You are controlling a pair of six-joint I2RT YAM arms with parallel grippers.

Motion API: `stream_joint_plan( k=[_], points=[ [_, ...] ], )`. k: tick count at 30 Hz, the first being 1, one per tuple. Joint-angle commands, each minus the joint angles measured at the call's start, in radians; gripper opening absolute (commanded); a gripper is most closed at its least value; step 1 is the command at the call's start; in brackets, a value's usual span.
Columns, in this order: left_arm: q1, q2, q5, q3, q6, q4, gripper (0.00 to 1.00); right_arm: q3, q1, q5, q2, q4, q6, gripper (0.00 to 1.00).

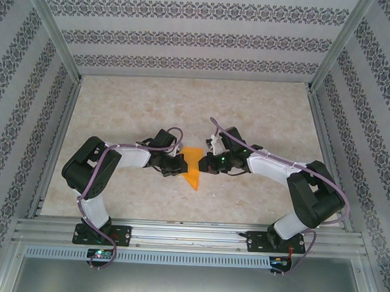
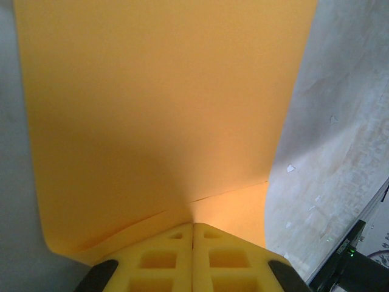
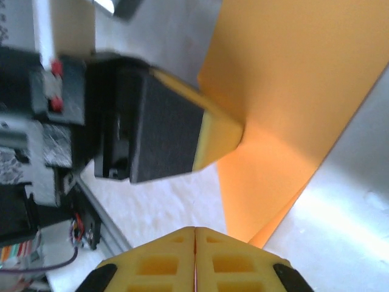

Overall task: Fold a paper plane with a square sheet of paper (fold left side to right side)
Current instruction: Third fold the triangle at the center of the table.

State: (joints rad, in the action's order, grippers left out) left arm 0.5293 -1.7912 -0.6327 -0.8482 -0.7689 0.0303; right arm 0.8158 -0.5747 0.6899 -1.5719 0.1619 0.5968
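Yellow foam pads [image 2: 159, 258] on the left gripper [image 2: 193, 226] are pressed flat together. The square sheet of paper [image 2: 158, 109] runs straight out from their tips, with creases fanning from that spot, so I take it to be pinching the sheet's edge. Opposite, the right gripper [image 3: 195, 230] is still closing, its pads with a slight gap between them. A corner of the orange sheet lies just beside its tips, and I cannot tell whether any paper is caught between them. The sheet sits between the two grippers in the middle of the marbled table [image 1: 262, 117], angular rather than square, with one flap curling up off the layer below.

The risk, as I see it, is this: with one side pinched and the other perhaps closing on nothing, a pull across could drag the whole sheet instead of folding it, or skew the crease. The paper is thin, so a tug against the left pinch could tear or crumple that edge. The wrists are close, and a careless sweep could knock them together.
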Motion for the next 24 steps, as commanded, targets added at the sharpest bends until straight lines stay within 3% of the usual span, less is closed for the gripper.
stream_joint_plan(
  k=[1, 24],
  points=[
    [0.011, -0.045, 0.05, 0.024, -0.01, 0.018, 0.07, -0.008, -0.05, 0.063, -0.038, -0.018, 0.053, 0.08],
    [0.012, -0.052, 0.051, 0.011, -0.005, 0.033, 0.07, -0.001, -0.118, -0.036, -0.162, 0.019, 0.052, 0.08]
  ],
)
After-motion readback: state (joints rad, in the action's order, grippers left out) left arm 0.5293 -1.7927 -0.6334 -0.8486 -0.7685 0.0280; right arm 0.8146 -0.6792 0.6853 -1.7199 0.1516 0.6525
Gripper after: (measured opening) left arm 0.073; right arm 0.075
